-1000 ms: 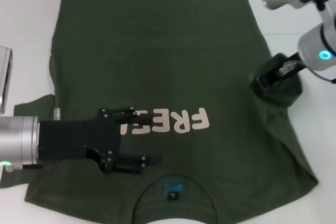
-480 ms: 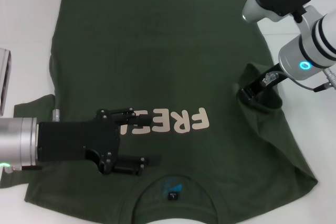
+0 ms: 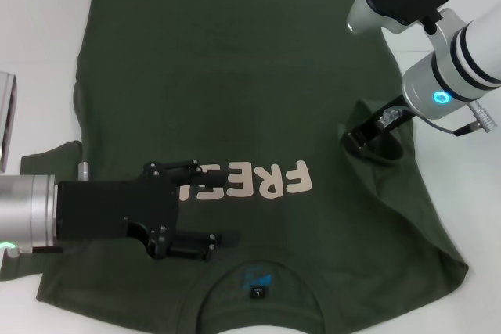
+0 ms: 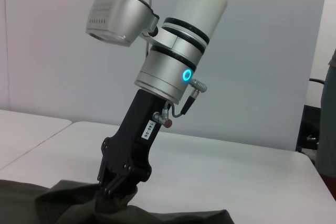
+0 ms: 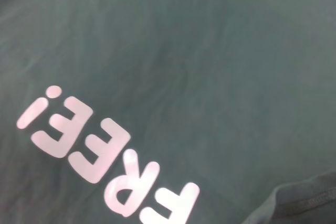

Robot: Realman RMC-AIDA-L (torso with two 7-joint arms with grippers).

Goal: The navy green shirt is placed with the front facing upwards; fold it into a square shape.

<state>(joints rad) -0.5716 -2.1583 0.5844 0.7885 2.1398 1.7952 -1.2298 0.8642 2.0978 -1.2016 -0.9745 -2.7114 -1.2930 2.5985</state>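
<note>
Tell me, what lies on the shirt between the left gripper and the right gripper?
In the head view, between the left gripper and the right gripper lies the pink FREE! lettering on the navy green shirt, then bare cloth.

The shirt (image 3: 235,76) carries pale pink "FREE!" lettering (image 3: 254,181) across its chest. A small black neck label (image 3: 256,292) bears a letter too small to read. A white sticker (image 4: 147,128) on the right arm's black wrist reads roughly "148-06".
</note>
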